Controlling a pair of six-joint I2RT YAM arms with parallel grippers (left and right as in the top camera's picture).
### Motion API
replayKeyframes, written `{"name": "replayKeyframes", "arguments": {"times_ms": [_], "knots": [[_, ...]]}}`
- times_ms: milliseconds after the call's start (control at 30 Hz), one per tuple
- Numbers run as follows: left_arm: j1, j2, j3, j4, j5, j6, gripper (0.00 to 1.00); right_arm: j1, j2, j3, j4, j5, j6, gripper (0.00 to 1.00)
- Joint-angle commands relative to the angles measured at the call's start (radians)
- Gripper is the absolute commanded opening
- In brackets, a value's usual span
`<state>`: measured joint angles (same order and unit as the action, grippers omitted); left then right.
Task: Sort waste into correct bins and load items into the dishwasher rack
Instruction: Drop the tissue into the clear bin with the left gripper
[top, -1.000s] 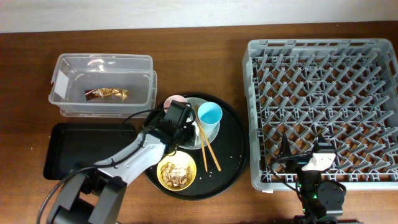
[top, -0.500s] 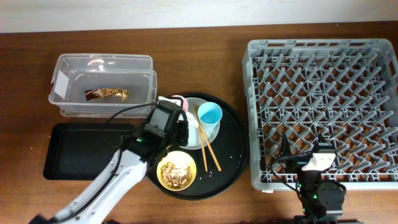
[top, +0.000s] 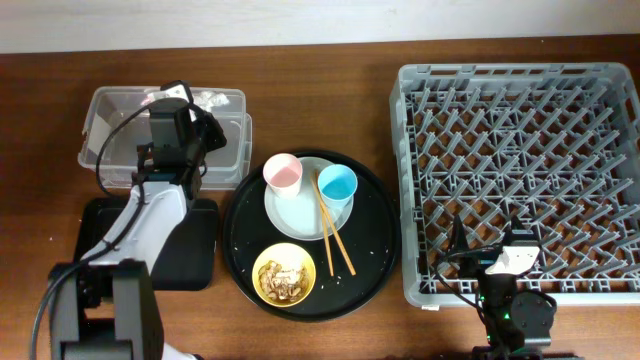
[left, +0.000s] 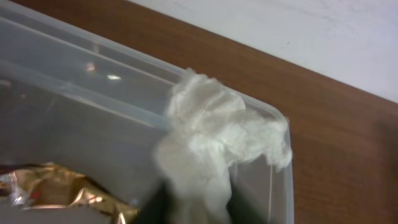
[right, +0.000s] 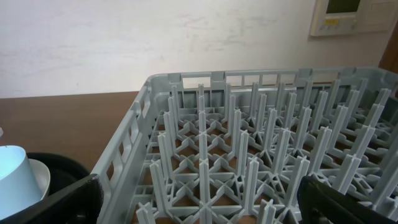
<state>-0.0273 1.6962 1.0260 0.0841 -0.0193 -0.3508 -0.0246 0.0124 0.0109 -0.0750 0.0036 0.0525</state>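
the left gripper has swung away from the round tray in the middle of the bench. it is now up over the tub near the back left corner. the pink cup was hidden under the arm before, and now it shows, standing on the plate.

the jaws are pinched on the tissue. the tissue hangs over the tub's back right corner, inside the rim. the wrapper already lies in the tub.

the right gripper has not moved. it sits by the front edge of the bench, at the rack, with its jaws wide and nothing in them.

what this means: i think the tissue is about to be dropped. then 2 bits of waste will be sorted.

the scraps are still in the bowl near the front edge. the black tray by the front left has nothing in it that i can see. the 2 cups, the blue cup being the other, the plate, the bowl and the chopsticks are all still on the round tray. the rack holds nothing yet.
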Motion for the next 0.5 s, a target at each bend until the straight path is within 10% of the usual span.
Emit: {"name": "replayKeyframes", "arguments": {"times_ms": [0, 100, 267, 467], "knots": [[0.004, 0.013, 0.009, 0.04, -0.003, 0.011, 0.58, 0.005, -0.006, -0.005, -0.005, 0.011, 0.008, 0.98], [0.004, 0.013, 0.009, 0.039, 0.016, 0.051, 0.86, 0.005, -0.006, -0.005, -0.005, 0.011, 0.008, 0.98], [0.0, -0.143, 0.009, 0.0, 0.213, 0.053, 0.79, 0.005, -0.006, -0.005, -0.005, 0.011, 0.008, 0.98], [-0.231, -0.602, 0.009, -0.661, 0.245, 0.049, 0.99, 0.005, -0.006, -0.005, -0.005, 0.011, 0.008, 0.98]]}}
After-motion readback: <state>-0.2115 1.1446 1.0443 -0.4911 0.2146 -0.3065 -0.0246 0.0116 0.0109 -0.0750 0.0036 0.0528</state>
